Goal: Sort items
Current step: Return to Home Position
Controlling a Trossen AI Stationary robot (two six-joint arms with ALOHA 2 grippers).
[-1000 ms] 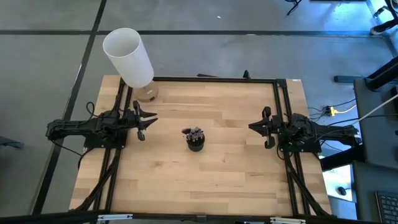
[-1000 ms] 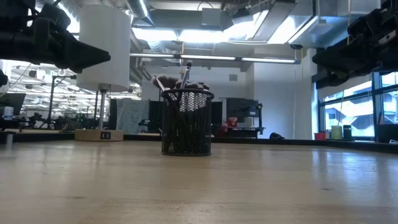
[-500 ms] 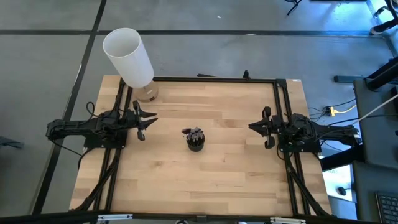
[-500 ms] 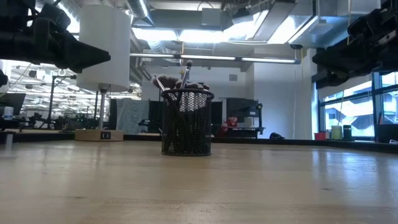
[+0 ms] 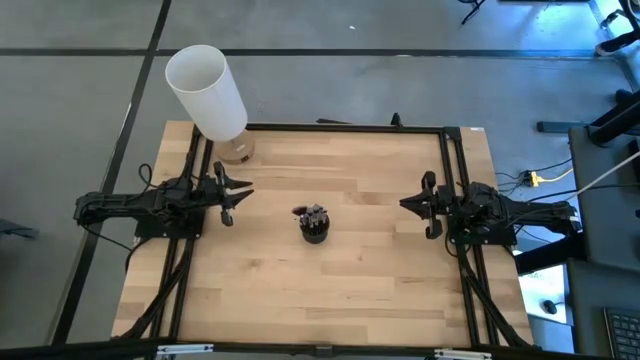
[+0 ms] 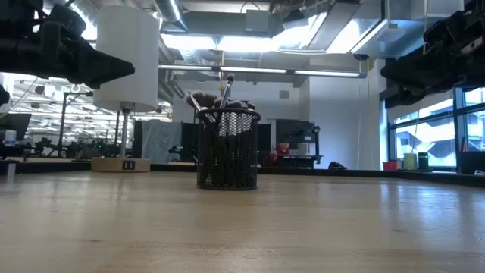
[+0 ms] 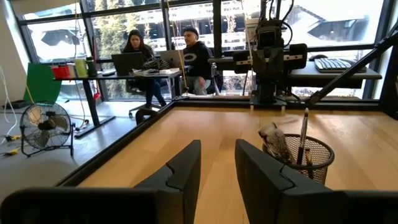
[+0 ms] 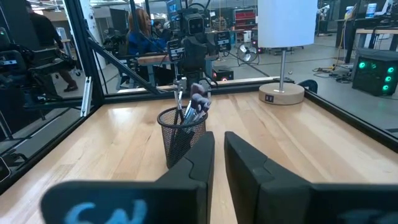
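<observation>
Dark-handled, silver-ferruled makeup brushes stand bristles-up in the black mesh cup. To its left the left gripper and to its right the right gripper both hold their fingers narrowly apart, gripping nothing.

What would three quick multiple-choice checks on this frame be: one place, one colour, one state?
1. Where on the table is the mesh cup?
A. at the near edge
B. around the middle, between the left end effector and the right end effector
C. in the far-right corner

2. What colour is the tall cylinder?
A. white
B. black
C. green

3. What state are the brushes in?
A. lying loose on the table
B. held in an end effector
C. standing in the mesh cup

Answers:
1 B: the high view shows the cup mid-table with one end effector on each side, both clear of it.
2 A: it shows plain white in the high and low views.
3 C: the low view shows them upright in the cup, and both end effectors are empty.
</observation>
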